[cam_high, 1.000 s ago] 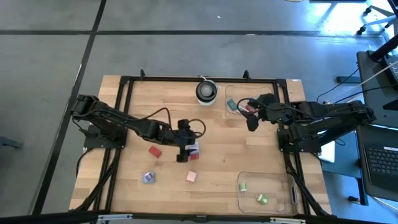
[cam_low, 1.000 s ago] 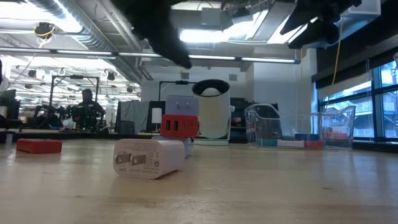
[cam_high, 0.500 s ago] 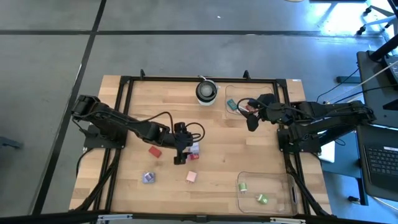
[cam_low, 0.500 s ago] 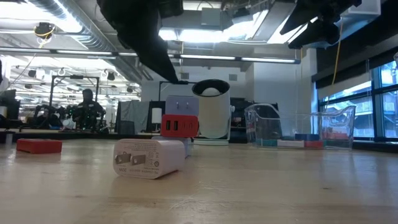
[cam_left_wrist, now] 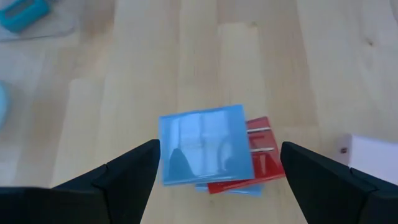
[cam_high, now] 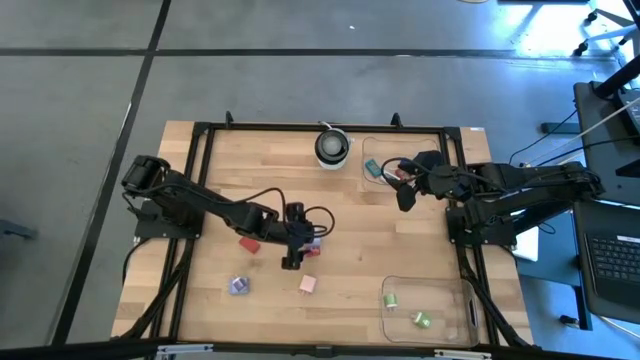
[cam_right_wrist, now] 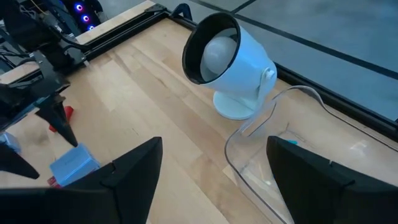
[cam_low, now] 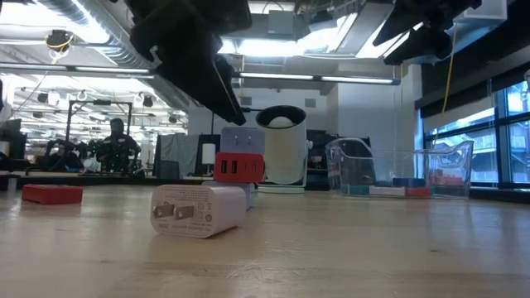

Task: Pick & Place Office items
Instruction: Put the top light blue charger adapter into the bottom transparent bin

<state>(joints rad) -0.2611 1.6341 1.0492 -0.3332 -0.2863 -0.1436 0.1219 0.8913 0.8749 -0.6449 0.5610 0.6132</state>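
Blue block [cam_left_wrist: 205,146] hides red block [cam_left_wrist: 261,155] | left gripper [cam_left_wrist: 217,171] spread | contact perhaps none

My left pincer [cam_high: 291,262] has dropped toward the worktop from where it was a second ago: seen from above, it has barely shifted. My fingers [cam_left_wrist: 127,177] have spread wider and now stand apart on either side of the blue block [cam_left_wrist: 205,144] and the red block [cam_left_wrist: 261,155] tucked under it. From table height, my left arm has come lower and now hangs in front of those two blocks.
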